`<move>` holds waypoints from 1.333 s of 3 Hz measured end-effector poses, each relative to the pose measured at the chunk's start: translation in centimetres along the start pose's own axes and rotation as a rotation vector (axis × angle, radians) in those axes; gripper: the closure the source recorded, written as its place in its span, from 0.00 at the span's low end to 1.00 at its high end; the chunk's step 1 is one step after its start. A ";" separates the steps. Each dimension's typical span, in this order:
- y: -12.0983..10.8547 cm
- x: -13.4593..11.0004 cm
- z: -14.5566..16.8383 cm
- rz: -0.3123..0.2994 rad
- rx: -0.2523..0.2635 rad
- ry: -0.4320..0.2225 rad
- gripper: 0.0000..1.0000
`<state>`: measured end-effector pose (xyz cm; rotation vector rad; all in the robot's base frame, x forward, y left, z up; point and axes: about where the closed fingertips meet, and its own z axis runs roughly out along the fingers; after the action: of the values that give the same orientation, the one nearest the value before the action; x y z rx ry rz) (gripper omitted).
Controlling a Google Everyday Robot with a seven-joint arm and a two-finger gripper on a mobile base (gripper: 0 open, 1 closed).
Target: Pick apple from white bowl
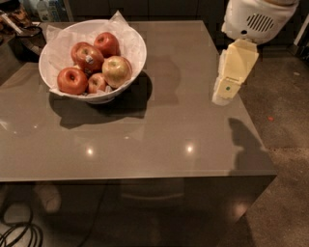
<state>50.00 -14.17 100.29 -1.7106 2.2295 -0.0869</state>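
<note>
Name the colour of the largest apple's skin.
Yellow-green apple with red blush, camera view; pale-yellow gripper at right, above grey table.

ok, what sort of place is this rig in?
Likely a kitchen or break room, not certain. Clues: a grey table with a white bowl of apples, dark cabinets behind, a speckled hard floor. The gripper hangs over the table's right edge, well apart from the bowl.

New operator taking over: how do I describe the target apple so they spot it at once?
On the grey table, the white bowl sits far left, well left of the gripper near the right edge. The apple lies on the bowl's right side, nearest the gripper. It alone is pale yellow-green with a pink blush; the other apples are deep red.
</note>
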 end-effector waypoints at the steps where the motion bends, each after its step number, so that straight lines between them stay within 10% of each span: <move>1: -1.2 -4.0 0.9 0.008 -0.030 -0.051 0.00; 4: -3.6 -10.3 2.2 -0.006 -0.041 -0.154 0.00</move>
<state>56.30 -5.06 101.36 -1.6838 2.1281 0.0864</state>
